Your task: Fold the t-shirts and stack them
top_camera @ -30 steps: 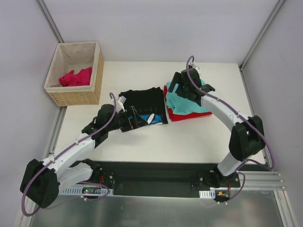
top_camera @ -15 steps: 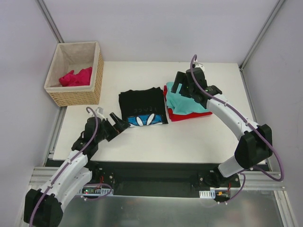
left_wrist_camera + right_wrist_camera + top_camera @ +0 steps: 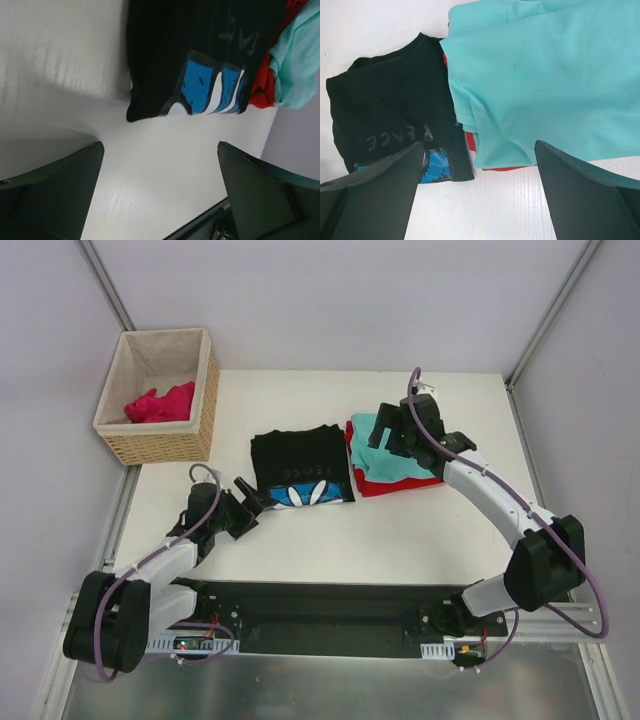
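Since the frame a second back, the left arm has drawn away from the folded black cloth t-shirt toward the near-left of the white surface. The right arm has shifted a little to the right above the stack.

The left pincer is spread wide and holds nothing. It sits low over bare surface just beside the near-left corner of the black tee, apart from it. In the left wrist view that corner lies flat ahead of the two dark fingers, with a blue and white print at its near edge.

The right pincer is also spread and empty, hovering over the folded teal cloth t-shirt. The teal tee lies on top of the folded red cloth t-shirt, whose edge shows along the near and left sides. This stack sits just right of the black tee, and their edges touch. The right wrist view shows grey lettering on the black cloth.

A crumpled magenta-pink cloth t-shirt lies inside the woven wicker basket with beige lining at the far-left corner.
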Action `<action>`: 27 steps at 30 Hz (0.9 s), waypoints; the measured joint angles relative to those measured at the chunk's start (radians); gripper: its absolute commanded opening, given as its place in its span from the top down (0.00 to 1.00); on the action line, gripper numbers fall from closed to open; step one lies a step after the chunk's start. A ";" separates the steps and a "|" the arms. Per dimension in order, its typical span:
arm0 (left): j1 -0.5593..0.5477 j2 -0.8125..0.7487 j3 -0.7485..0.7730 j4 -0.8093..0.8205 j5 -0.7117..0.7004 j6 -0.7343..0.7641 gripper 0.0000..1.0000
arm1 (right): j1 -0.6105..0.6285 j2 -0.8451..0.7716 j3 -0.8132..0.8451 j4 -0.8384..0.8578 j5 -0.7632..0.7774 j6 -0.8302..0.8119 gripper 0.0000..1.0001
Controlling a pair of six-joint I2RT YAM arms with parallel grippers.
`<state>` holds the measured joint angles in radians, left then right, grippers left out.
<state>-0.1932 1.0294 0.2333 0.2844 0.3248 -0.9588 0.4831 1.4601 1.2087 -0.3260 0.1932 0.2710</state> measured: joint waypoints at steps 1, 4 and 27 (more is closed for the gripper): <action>0.006 0.031 -0.001 0.045 0.008 -0.003 0.01 | -0.005 -0.011 -0.007 0.000 0.000 -0.002 0.03; 0.036 0.123 -0.006 0.176 0.040 -0.024 0.02 | -0.019 -0.038 -0.024 0.000 0.000 -0.005 0.03; 0.097 0.593 -0.005 0.800 0.129 -0.148 0.23 | -0.058 -0.099 -0.082 -0.011 -0.002 -0.023 0.03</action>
<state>-0.0959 1.6226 0.2279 1.0840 0.4541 -1.1065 0.4252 1.3613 1.1267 -0.3370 0.1917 0.2478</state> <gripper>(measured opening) 0.805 0.967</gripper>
